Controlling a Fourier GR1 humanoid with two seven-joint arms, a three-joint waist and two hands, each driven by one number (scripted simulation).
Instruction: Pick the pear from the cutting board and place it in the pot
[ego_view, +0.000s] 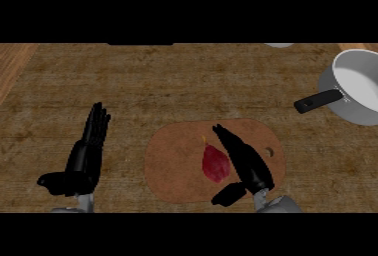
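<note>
The red pear (215, 165) lies flat in the middle of the cutting board (173, 165), with its thin yellow stem pointing to the far edge of the board. The right hand (245, 162) is over the board too, on the right side of the pear and just beside it. Its fingers are straight and long, and its thumb (229, 194) sticks out near the board's close edge, below the pear. So the hand is spread apart and holds nothing yet. I cannot tell if the fingers touch the pear or only come very close. I think the hand lies along the pear like this so the fingers and thumb can close around it from the side. The pot (353, 111) sits well away from the board, up and to the right, with its black handle (317, 101) pointing back toward the board. The pot's mouth faces up, so a pear could be put in from above. The left hand (85, 160) rests on the counter (184, 85), well to the left of the board, with flat, straight fingers. It looks like it is kept out of the way. The pick-up step is not done yet.
</note>
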